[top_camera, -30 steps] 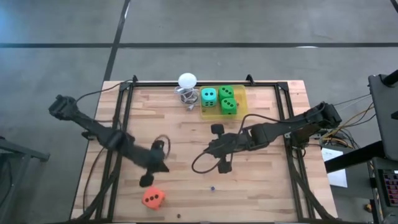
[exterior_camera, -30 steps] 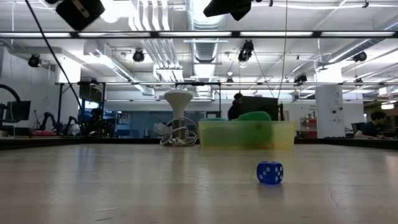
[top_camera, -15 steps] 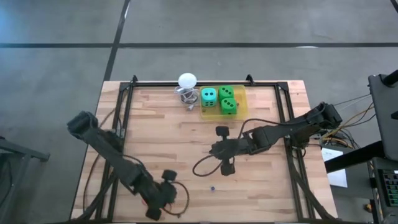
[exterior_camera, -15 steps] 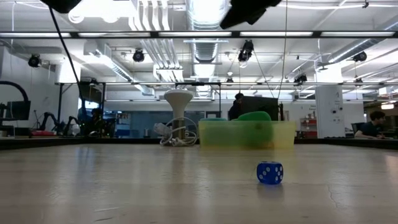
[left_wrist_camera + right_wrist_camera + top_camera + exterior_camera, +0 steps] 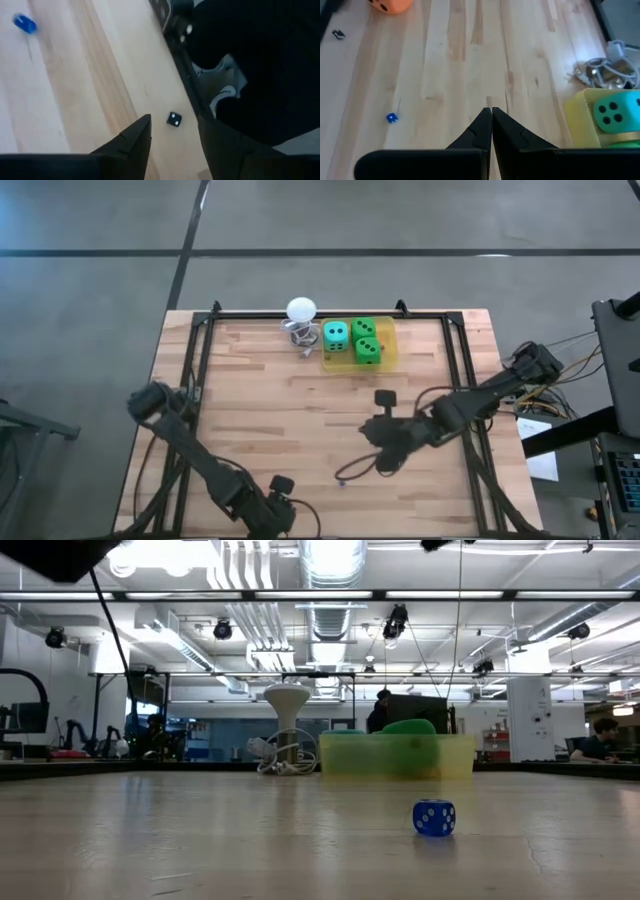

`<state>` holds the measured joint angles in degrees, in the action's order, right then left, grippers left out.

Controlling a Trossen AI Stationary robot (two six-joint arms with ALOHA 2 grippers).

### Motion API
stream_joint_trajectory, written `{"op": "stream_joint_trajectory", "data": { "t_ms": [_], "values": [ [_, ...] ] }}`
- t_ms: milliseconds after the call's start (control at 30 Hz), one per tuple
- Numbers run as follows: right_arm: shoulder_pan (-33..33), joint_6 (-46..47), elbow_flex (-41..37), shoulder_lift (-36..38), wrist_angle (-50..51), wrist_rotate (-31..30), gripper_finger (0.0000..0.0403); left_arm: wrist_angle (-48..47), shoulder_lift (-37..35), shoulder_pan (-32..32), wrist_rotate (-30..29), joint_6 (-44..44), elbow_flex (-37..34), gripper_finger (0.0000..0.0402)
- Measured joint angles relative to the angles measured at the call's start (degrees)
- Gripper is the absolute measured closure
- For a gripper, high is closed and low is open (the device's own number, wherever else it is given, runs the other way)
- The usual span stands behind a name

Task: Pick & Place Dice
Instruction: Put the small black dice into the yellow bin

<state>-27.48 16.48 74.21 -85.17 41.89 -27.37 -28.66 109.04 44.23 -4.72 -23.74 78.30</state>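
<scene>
No text, label, brand, number or sign can be read anywhere.

Three dice (image 5: 352, 339) sit in the tray (image 5: 388, 352), beside the white lamp-like thing.

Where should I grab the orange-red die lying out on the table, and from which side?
Grip two opposite side faces of the orange-red die, coming straight down: it's a cube resting flat on the table, bare wood around it. The open left gripper seems nearest, though the high view does not show the die.
</scene>
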Motion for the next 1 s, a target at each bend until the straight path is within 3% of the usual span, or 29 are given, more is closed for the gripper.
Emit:
{"op": "stream_joint_trajectory", "data": {
  "t_ms": [333, 1000],
  "values": [
    [-5.08, 4.01, -1.91, 5.06, -0.31, -7.55, 0.0394, 0.58, 3.71, 1.16, -0.20, -1.78, -0.11, 0.0233],
    [-5.15, 6.10, -8.80, 6.86, -3.96, -8.85, 0.0394, 4.21, 5.97, 1.43, -1.75, 1.24, -0.31, 0.0239]
  ]
}}
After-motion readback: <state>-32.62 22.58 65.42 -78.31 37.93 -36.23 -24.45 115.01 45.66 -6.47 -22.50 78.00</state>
